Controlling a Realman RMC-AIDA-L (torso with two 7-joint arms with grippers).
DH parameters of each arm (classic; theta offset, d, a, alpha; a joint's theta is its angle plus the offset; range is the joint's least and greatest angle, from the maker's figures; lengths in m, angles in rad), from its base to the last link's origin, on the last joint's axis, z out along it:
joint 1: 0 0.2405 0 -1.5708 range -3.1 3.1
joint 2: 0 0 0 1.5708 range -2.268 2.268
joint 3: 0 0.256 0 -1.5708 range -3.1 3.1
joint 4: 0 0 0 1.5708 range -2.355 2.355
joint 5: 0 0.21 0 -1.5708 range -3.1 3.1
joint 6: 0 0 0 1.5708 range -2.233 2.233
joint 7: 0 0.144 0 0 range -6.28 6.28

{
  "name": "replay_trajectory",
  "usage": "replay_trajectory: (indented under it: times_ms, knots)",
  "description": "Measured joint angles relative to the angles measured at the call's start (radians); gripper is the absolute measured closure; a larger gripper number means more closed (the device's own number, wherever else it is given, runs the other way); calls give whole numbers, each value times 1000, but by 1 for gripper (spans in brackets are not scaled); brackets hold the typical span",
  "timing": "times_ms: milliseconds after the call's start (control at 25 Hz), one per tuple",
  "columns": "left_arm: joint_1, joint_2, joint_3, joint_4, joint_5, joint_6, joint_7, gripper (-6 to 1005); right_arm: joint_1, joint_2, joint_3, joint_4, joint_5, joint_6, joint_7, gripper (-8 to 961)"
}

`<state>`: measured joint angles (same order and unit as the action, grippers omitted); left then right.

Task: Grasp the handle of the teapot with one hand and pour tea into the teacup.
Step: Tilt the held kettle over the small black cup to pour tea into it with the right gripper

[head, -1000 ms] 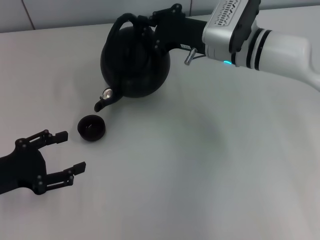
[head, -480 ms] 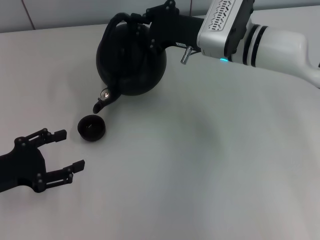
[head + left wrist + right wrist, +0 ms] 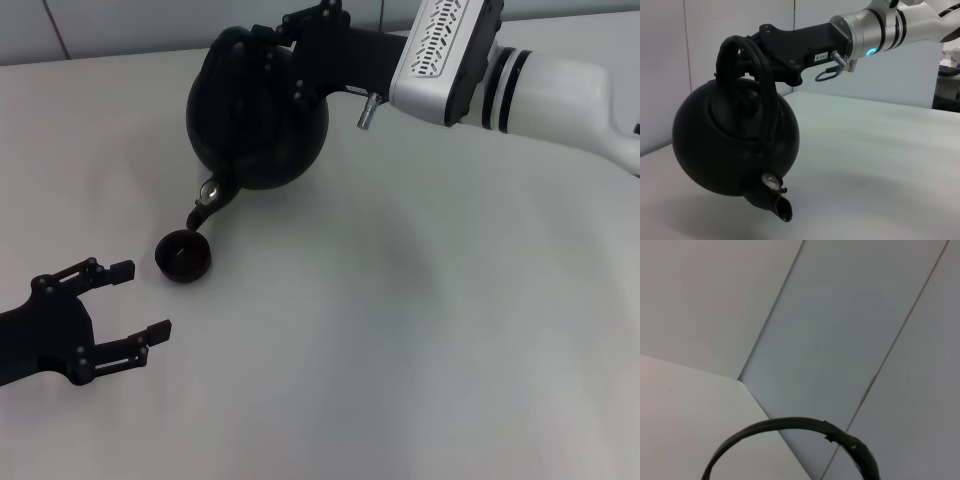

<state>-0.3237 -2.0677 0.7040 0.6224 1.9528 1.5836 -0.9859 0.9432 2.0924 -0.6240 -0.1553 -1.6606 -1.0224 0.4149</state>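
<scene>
The round matte-black teapot [image 3: 255,125] hangs tilted above the table, its short spout [image 3: 200,212] pointing down just above the tiny black teacup [image 3: 183,256]. My right gripper [image 3: 280,50] is shut on the arched handle [image 3: 747,55] at the top of the pot and carries it. In the left wrist view the teapot [image 3: 735,145] fills the near field with its spout [image 3: 782,207] lowest. The right wrist view shows only an arc of the handle [image 3: 790,425]. No liquid shows. My left gripper [image 3: 142,300] is open and empty, low above the table, in front and to the left of the cup.
The white tabletop [image 3: 420,330] spreads to the right of the cup and toward its front. A tiled wall [image 3: 120,25] runs behind the table's far edge. My right arm [image 3: 540,95] reaches in from the right, above the table.
My right gripper has carried the teapot a little left and tipped it further, so the spout has come closer over the teacup. The left arm and the cup have not moved.
</scene>
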Motion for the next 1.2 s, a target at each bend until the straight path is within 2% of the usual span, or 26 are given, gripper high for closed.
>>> replay_trajectory:
  times_ms: [1200]
  knots:
    - [-5, 0, -2, 0, 0, -13, -2, 159, 7, 0, 0, 29, 55, -9, -122, 871]
